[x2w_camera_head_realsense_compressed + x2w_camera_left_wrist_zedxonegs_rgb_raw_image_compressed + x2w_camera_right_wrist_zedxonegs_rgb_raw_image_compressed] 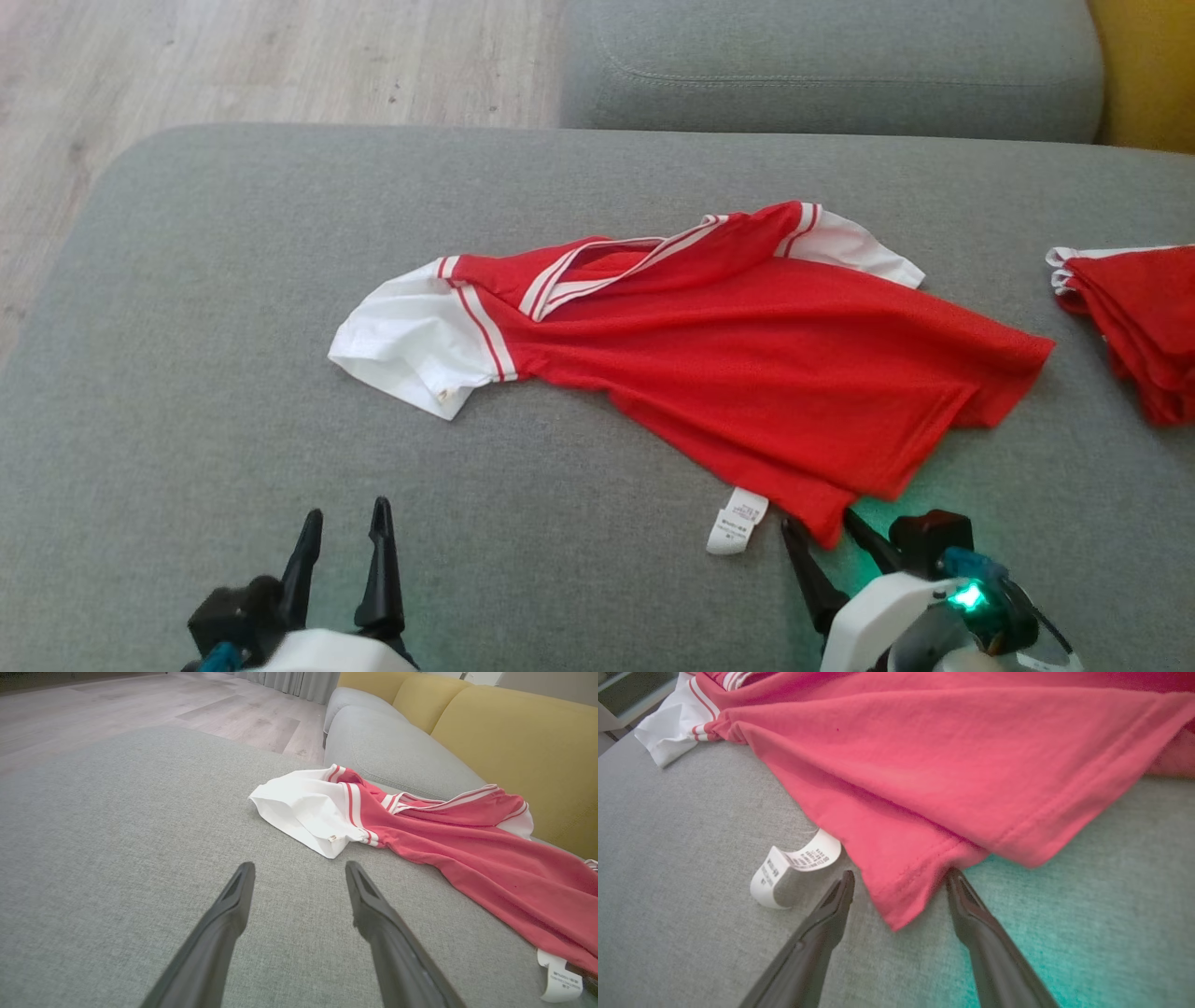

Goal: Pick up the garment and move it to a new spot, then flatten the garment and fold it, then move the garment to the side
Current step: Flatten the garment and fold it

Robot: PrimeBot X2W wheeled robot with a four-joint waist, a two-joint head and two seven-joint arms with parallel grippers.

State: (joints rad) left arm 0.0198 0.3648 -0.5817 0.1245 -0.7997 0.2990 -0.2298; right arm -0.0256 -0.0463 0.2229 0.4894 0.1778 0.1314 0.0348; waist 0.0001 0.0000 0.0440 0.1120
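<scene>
Right pincer (819,519) wide open at the near corner of the red shirt (747,345), left pincer (346,509) wide open over the grey sofa (187,327), shirt rumpled in the middle, wood floor (280,56) behind.

the white care tag (796,865) at the hem of the red shirt (924,765) carries small dark print, too blurred to read.

The left end effector (346,510) sits low with its two long dark fingers (378,560) spread wide, pointing straight ahead from a pale wrist (327,653). The right end effector (820,520) is spread just as wide, its fingers (990,952) tilted slightly leftward. Just behind them, a green light (968,595) glows on the pale right wrist (878,616).
</scene>
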